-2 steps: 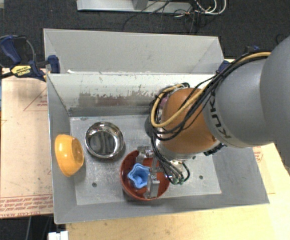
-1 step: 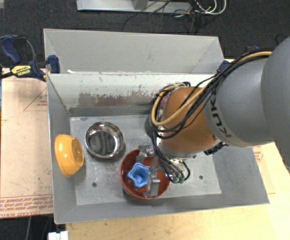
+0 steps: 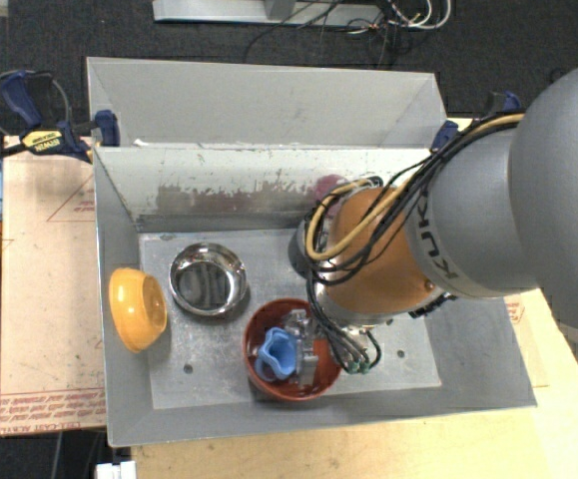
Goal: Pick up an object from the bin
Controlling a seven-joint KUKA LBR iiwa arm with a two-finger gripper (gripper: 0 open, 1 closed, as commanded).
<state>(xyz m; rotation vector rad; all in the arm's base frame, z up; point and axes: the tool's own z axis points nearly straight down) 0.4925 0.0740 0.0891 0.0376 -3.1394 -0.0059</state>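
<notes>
My gripper point(image 3: 305, 345) reaches down into a red bowl point(image 3: 261, 329) that sits at the front middle of the bin. A small blue thing point(image 3: 276, 352) lies in that bowl, right against the gripper's left side. Whether the blue thing is held I cannot make out. A shiny steel bowl point(image 3: 208, 280) stands upright just left of the red one, touching or nearly touching its rim.
A yellow bowl point(image 3: 137, 309) lies tilted against the bin's left wall. Something pink point(image 3: 328, 185) peeks out by the back wall behind the arm. The arm with its orange cover and cables hangs over the bin's right half.
</notes>
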